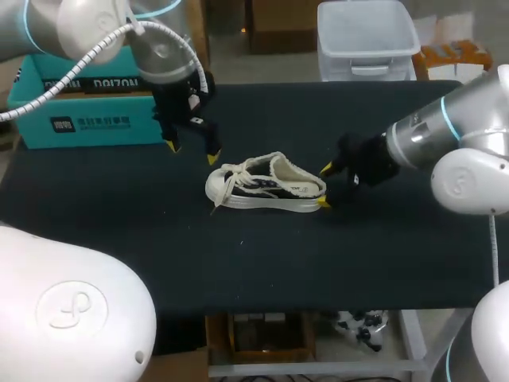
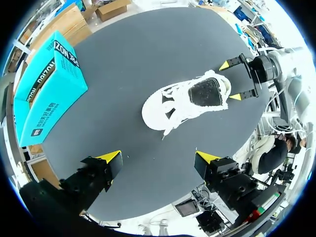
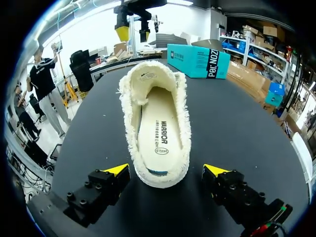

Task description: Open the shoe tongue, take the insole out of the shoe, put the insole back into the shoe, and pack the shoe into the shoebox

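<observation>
A cream canvas shoe [image 1: 262, 184] with frayed edges and loose laces lies on the black table [image 1: 262, 247], toe to the left. Its insole [image 3: 159, 133] lies inside, visible down the opening. My right gripper [image 1: 324, 185] is open at the heel [image 3: 160, 173], one yellow tip on each side and neither touching. My left gripper [image 1: 192, 153] hangs open above the table, just behind and left of the toe [image 2: 155, 116]. From the left wrist the shoe [image 2: 187, 101] lies ahead of the fingers, with the right gripper [image 2: 231, 80] behind it. The teal shoebox [image 1: 87, 99] stands at the back left.
The teal shoebox [image 2: 47, 91] sits at the table's far left edge, partly under my left arm. A grey plastic bin [image 1: 366, 36] stands beyond the back edge. Bare black tabletop lies in front of the shoe.
</observation>
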